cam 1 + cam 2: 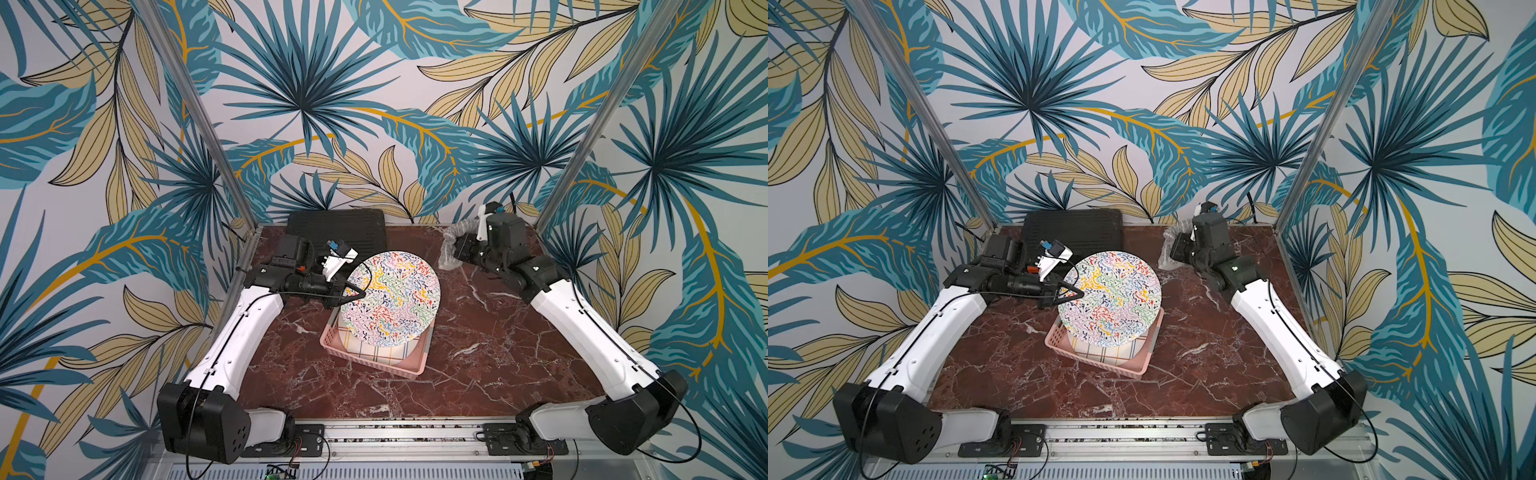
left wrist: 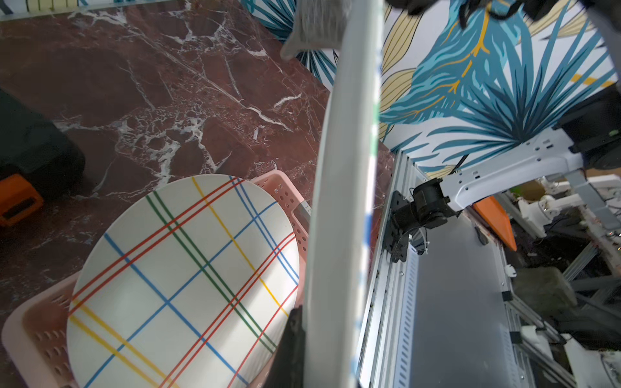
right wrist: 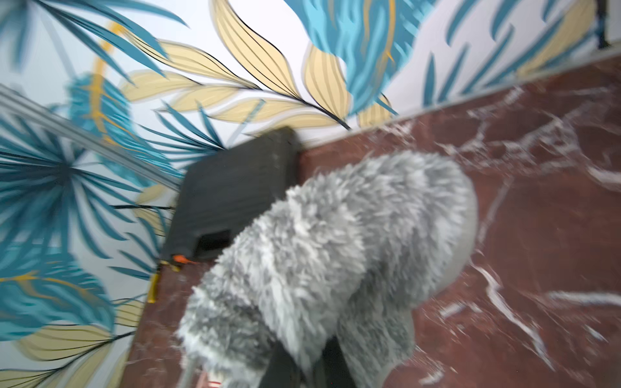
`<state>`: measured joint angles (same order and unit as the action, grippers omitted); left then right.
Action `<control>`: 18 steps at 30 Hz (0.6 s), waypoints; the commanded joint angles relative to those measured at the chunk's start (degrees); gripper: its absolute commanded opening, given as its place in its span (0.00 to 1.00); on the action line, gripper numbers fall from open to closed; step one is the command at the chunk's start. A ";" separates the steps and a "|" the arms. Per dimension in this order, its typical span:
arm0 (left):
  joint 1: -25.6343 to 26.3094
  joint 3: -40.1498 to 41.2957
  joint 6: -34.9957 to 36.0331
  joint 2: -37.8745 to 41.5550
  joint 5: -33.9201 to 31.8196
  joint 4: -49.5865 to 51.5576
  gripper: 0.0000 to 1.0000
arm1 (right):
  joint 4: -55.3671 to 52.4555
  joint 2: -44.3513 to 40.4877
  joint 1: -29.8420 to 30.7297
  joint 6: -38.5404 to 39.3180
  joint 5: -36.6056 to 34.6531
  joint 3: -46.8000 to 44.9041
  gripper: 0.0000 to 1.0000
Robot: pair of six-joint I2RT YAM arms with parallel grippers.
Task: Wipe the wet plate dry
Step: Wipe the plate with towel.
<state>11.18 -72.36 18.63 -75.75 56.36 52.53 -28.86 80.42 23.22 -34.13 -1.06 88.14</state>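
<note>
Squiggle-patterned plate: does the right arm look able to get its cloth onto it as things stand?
Probably yes. The left gripper holds the plate tilted over the basket, and only bare table lies between it and the cloth in the right gripper.

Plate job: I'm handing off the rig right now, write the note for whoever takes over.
Left gripper: shut on squiggle plate by its rim, holding it tilted above the basket.
Right gripper: shut on grey cloth, apart from that plate.
Plaid plate lies in the basket.
Done: plate and cloth are both gripped.
Left: bring cloth over, wipe plate dry.
</note>
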 commanded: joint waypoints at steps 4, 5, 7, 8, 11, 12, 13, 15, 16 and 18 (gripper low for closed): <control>4.36 -5.98 8.82 0.76 -3.37 3.62 0.00 | -4.82 11.68 0.72 -7.17 21.22 13.29 0.00; 5.37 -6.85 9.66 0.37 -4.01 4.34 0.00 | -5.20 13.66 1.34 -7.75 23.12 15.47 0.00; 7.10 -8.42 11.25 -0.51 -4.74 5.84 0.00 | -7.47 17.63 2.93 -8.17 25.87 20.32 0.00; 7.71 -9.24 12.52 -0.94 -4.51 6.78 0.00 | -8.70 19.66 3.60 -8.27 26.92 22.74 0.00; 8.84 -10.12 13.00 -2.13 -4.96 6.51 0.00 | -10.63 24.55 6.10 -9.40 32.26 27.98 0.00; 9.05 -10.36 12.84 -2.39 -5.35 6.13 0.00 | -10.67 26.03 6.83 -9.98 34.17 29.00 0.00; 9.25 -10.61 12.70 -2.86 -5.89 5.81 0.00 | -11.06 27.19 7.63 -10.38 36.11 30.09 0.00; 9.49 -11.17 12.38 -3.67 -7.12 4.98 0.00 | -12.70 29.29 9.02 -10.72 39.63 32.00 0.00; 9.67 -11.41 12.35 -4.10 -7.72 4.73 0.00 | -13.40 29.86 9.37 -10.95 41.37 32.49 0.00; 9.85 -12.12 12.34 -5.00 -8.92 4.34 0.00 | -14.25 30.53 9.97 -11.13 44.86 32.52 0.00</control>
<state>20.71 -81.54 30.20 -80.18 47.92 58.74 -40.03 111.00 32.56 -43.99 35.22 118.89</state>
